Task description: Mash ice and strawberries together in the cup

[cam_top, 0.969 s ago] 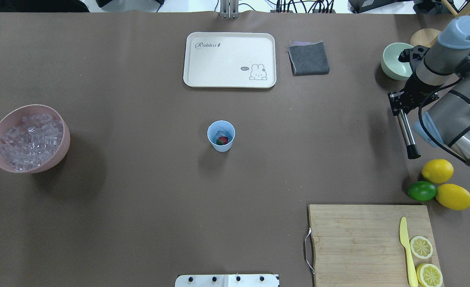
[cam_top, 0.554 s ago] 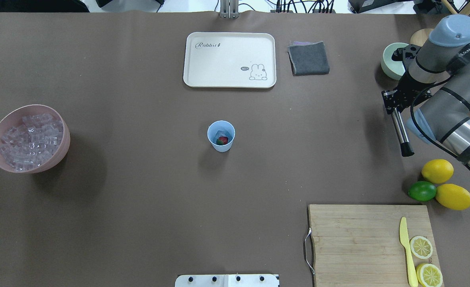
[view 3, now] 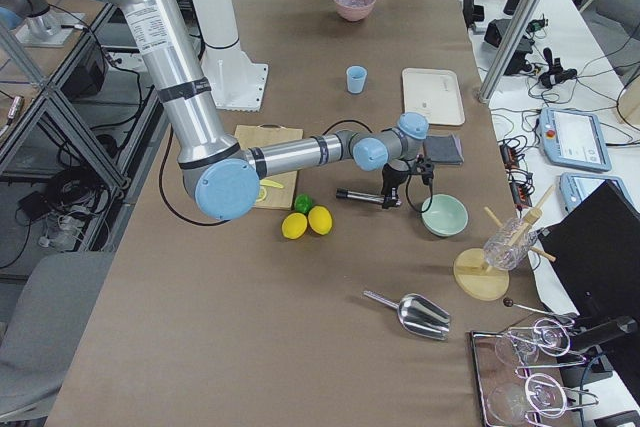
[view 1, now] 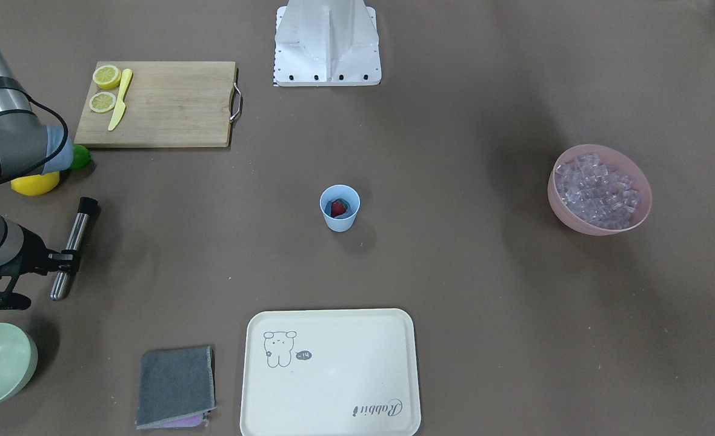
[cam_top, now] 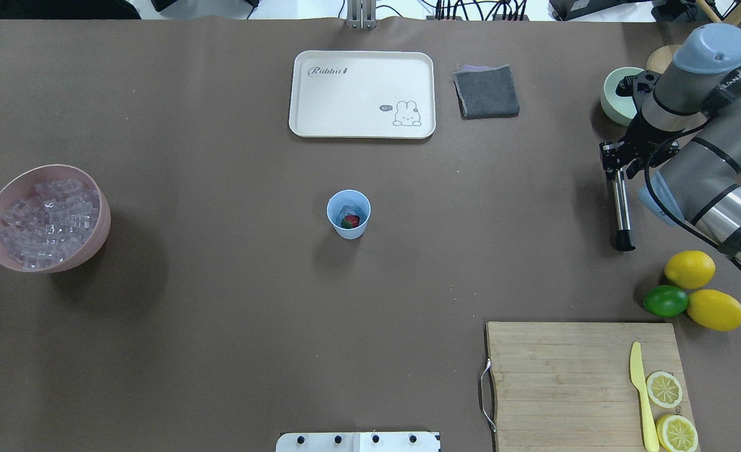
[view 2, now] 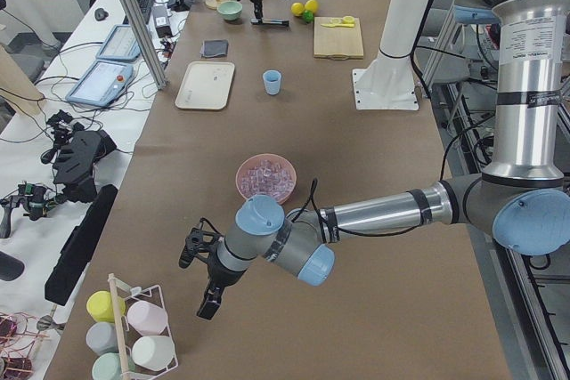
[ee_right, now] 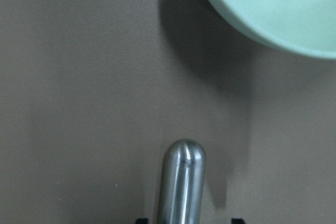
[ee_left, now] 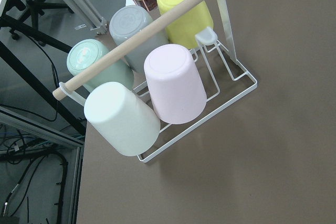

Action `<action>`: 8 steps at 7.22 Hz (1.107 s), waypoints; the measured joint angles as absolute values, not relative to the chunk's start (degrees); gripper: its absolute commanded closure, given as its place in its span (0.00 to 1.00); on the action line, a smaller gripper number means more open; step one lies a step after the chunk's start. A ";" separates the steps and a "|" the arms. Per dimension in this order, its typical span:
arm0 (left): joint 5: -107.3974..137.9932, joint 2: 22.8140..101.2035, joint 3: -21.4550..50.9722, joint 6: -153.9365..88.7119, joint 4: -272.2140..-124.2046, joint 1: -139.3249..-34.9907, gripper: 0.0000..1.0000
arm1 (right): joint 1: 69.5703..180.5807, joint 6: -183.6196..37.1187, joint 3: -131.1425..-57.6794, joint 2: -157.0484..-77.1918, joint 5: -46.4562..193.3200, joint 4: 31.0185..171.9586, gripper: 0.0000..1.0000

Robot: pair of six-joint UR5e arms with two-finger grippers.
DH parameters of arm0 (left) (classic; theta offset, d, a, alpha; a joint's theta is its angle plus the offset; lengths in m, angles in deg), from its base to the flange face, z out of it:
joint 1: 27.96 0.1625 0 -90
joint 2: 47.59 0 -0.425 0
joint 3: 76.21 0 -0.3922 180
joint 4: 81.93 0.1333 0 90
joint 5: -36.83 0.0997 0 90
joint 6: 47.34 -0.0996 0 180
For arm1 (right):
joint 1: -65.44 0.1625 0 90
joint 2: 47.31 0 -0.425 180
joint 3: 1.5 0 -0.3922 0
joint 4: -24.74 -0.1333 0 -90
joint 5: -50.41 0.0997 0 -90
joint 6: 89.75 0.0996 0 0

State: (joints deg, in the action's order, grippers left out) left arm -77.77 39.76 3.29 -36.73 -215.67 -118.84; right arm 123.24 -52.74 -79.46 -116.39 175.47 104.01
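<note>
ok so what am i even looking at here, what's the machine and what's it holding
Two robot arms at a brown table, filmed at once from above, from across the table, from both ends, and by a camera on each wrist. In the middle stands a light-blue cup holding a strawberry and ice. The right gripper is letting go of a metal masher beside the pale green bowl. The left gripper hangs near a rack of cups; open or shut, I cannot tell.

Robotics lab, teach pendants [view 3: 577, 137], cables [cam_top: 465, 9], aluminium framing [view 2: 134, 15]
</note>
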 measured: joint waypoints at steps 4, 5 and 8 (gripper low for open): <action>-78.16 39.97 3.67 -36.83 -215.39 -118.84 0.02 | 132.96 -61.12 -83.46 -117.49 180.59 106.88 0.00; -79.51 40.33 4.35 -36.77 -214.01 -118.85 0.02 | 136.74 -66.99 -85.97 -119.31 182.01 110.74 0.00; -88.63 41.67 15.45 -36.79 -197.01 -119.14 0.02 | 149.29 -84.88 -93.68 -127.16 182.91 122.77 0.00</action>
State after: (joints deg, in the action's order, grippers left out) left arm -88.63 41.67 15.45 -36.79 -197.01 -119.14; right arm 149.29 -84.88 -93.68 -127.16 182.91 122.77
